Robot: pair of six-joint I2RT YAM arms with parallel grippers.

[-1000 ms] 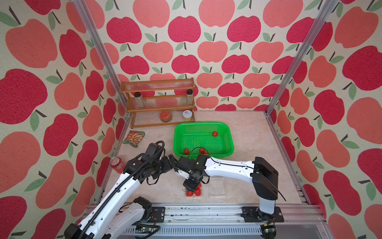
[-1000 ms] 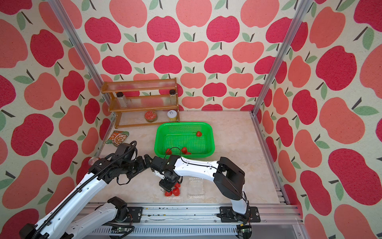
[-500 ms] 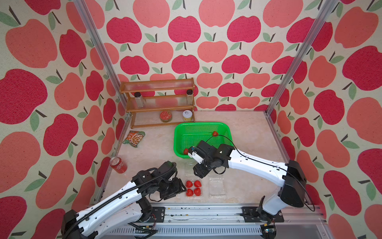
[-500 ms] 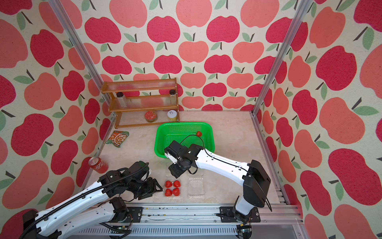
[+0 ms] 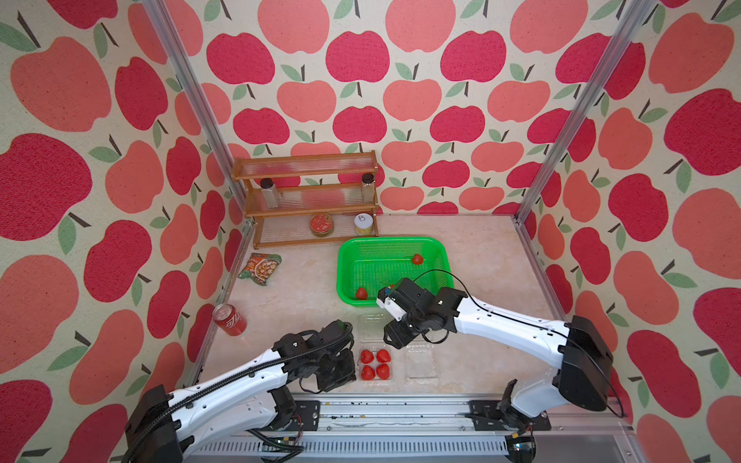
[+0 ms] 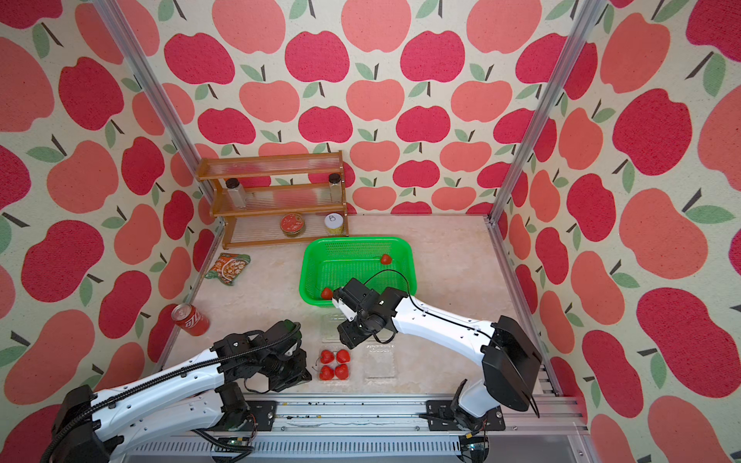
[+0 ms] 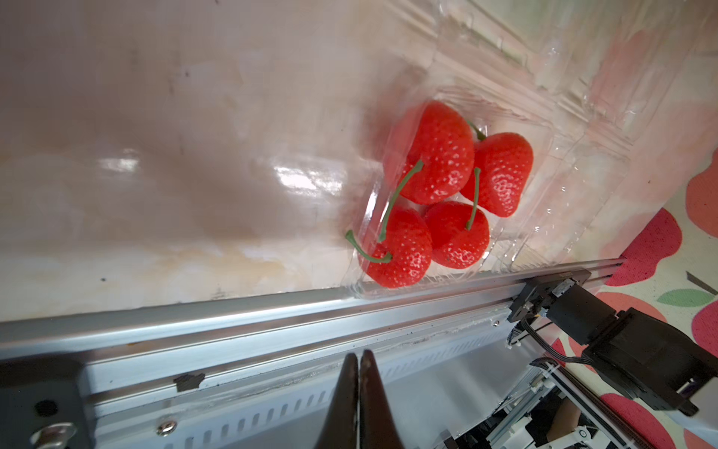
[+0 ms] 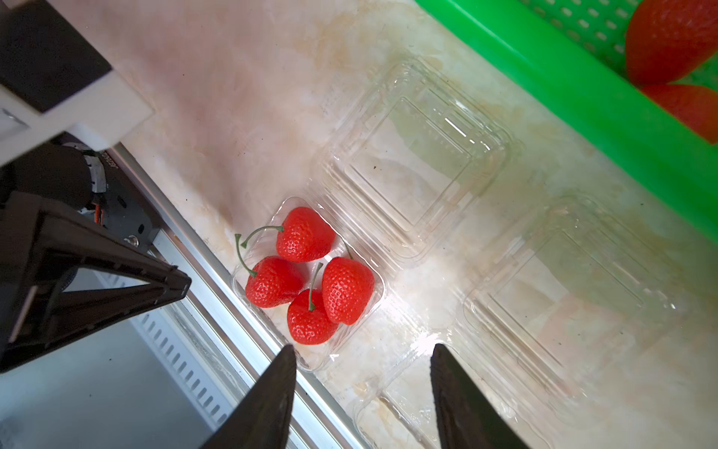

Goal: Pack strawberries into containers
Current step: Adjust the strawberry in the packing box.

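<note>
1. Moved since a second ago: the left gripper (image 7: 359, 355) has come down toward the near rail (image 7: 233, 311), beside the left container, and closed. The right gripper (image 8: 361, 350) has lifted off it.
2. Left fingers: pressed together, empty. Right fingers: moderately apart, empty, above the containers.
3. Strawberries (image 5: 375, 364): four, packed in the left container, lid (image 8: 412, 163) open on the far side.
4. Right container (image 5: 420, 362): open, empty.
5. Loose berries (image 5: 361, 293): in the green basket (image 5: 345, 260), just beyond.
6. Handling, judged: berries are light, glossy and slippery, so pinch across the body, not the stem. Containers are thin and flexible and likely to slide.
</note>
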